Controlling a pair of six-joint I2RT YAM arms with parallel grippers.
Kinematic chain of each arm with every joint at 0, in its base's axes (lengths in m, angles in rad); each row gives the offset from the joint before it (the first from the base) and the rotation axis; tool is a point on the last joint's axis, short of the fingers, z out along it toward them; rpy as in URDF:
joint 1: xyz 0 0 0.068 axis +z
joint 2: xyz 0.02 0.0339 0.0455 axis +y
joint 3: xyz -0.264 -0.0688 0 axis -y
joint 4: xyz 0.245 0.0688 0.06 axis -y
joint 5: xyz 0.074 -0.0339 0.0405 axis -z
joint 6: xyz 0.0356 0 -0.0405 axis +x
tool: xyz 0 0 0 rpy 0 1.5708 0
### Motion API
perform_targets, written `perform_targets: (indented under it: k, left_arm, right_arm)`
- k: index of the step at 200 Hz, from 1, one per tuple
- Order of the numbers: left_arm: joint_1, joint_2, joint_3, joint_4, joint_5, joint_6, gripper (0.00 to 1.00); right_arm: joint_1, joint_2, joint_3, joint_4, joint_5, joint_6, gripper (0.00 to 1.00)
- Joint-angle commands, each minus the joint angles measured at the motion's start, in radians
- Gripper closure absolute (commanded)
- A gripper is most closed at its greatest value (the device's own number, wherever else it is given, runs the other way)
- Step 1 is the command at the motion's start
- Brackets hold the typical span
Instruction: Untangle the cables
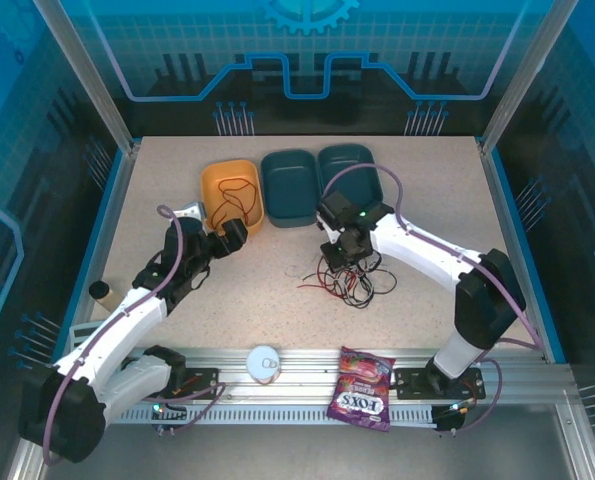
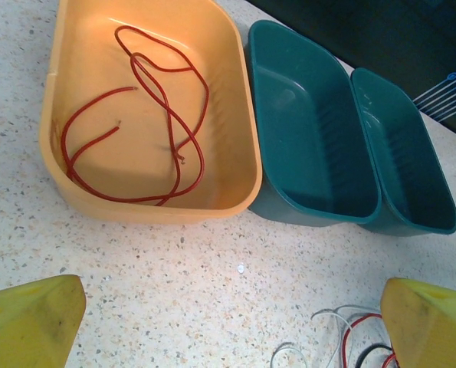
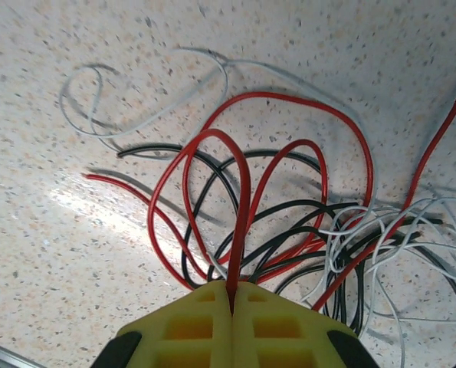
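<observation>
The cables [image 1: 352,280] lie tangled on the table in front of the right arm, red, black and white loops crossing each other. My right gripper [image 3: 233,295] is shut on one red cable [image 3: 243,199], which rises from the pile into its closed yellow fingertips; from above that gripper [image 1: 345,258] sits at the tangle's back edge. A separate red cable [image 2: 166,100] lies coiled inside the orange tub [image 2: 243,115]. My left gripper [image 2: 231,322] hovers open in front of that tub, nothing between its fingers [image 2: 28,322]. The tangle's white and red ends [image 2: 350,330] show at its left.
Two teal tubs [image 1: 287,190] [image 1: 349,170] stand beside the orange tub [image 1: 213,180] at the back. A purple candy bag [image 1: 362,388] and a white tape roll [image 1: 264,362] rest on the front rail. A small cylinder [image 1: 100,291] stands at the left edge.
</observation>
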Motion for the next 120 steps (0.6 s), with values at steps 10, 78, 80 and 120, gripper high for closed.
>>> perform_targets:
  k: [10,78,80,120]
  left_arm:
    - [-0.002,0.014,0.009,0.04,0.08,0.007,0.01]
    - [-0.042,0.081,0.0,0.2,0.326,-0.003,0.01]
    - [-0.047,0.084,-0.002,0.205,0.329,-0.003,0.01]
    - [-0.167,0.154,-0.006,0.301,0.356,0.004,0.03]
  right_arm:
    - [0.018,-0.053,0.046,-0.041,0.015,0.017,1.0]
    - [0.018,-0.132,0.083,0.012,-0.028,0.032,1.0]
    - [0.018,-0.134,0.083,0.014,-0.03,0.032,1.0]
    - [0.018,-0.175,0.101,0.062,-0.07,0.041,1.0]
